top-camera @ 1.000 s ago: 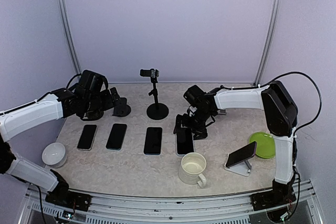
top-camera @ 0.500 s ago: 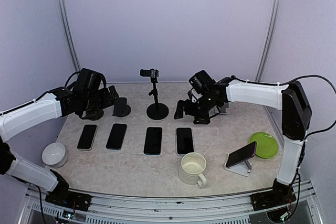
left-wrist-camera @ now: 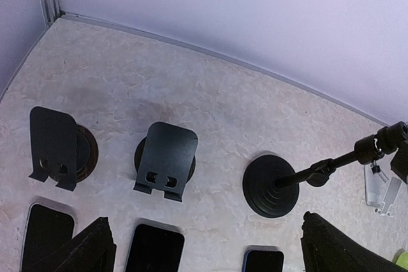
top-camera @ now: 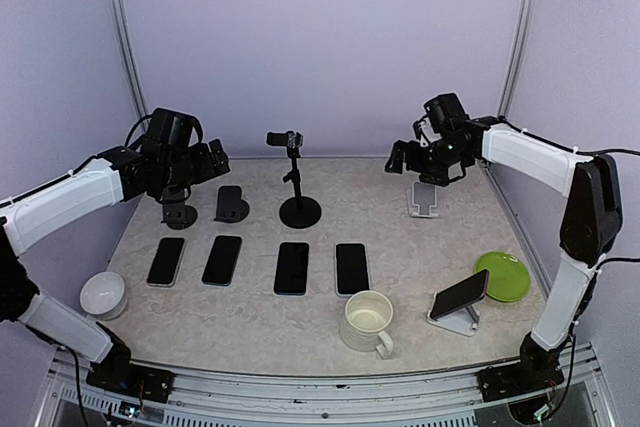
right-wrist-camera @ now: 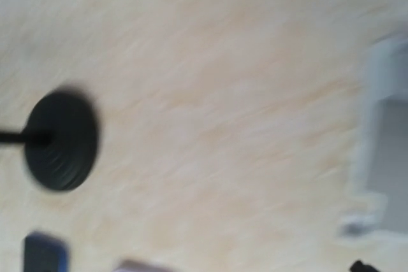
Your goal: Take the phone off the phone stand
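**Phone on its stand, both grippers far back**

The marbled table (top-camera: 420, 247) carries everything. The right gripper (top-camera: 412, 159) hangs at the back right corner with its fingers spread wide, above a clear stand (top-camera: 424, 199). A second ago it was low over the rightmost of the row of four phones (top-camera: 292, 267); it has since risen and swung back and to the right. The left gripper (top-camera: 212, 162), also spread wide, is at the back left. It has lifted a little, uncovering the outer one of the two black stands (top-camera: 232, 204).

A phone holder (top-camera: 299, 209) stands at the back middle. The green plate (top-camera: 500, 275) at the front right shows only its own surface. The cream mug (top-camera: 368, 322) at the front middle and the white bowl (top-camera: 102, 294) at the front left show only their pale insides.

The phone (top-camera: 460, 293) leans tilted on the phone stand (top-camera: 452, 324) at the front right, between mug and plate. It has not moved, and it lies well apart from both grippers, nearer the right one.
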Action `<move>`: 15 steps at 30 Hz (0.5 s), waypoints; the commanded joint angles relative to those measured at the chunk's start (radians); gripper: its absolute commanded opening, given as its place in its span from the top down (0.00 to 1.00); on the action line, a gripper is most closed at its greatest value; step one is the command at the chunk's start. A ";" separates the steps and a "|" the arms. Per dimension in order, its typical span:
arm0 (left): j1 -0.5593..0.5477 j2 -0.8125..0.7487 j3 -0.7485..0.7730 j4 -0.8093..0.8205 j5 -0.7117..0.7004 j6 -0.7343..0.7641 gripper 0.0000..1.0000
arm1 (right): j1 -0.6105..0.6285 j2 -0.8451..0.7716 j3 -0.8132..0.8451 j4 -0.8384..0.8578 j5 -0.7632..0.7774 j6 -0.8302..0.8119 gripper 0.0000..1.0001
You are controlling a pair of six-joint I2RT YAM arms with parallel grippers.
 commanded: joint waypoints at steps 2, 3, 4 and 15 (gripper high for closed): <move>0.031 0.049 0.063 0.025 0.026 0.044 0.01 | -0.126 -0.019 0.001 -0.021 -0.038 -0.122 0.00; 0.035 0.056 0.068 0.028 0.029 0.048 0.01 | -0.144 -0.008 0.003 -0.024 -0.040 -0.141 0.00; 0.038 0.062 0.075 0.032 0.036 0.051 0.01 | -0.157 0.004 0.008 -0.031 -0.031 -0.151 0.00; 0.088 0.126 0.109 0.046 0.076 0.061 0.01 | -0.215 0.170 0.102 -0.050 -0.026 -0.203 0.00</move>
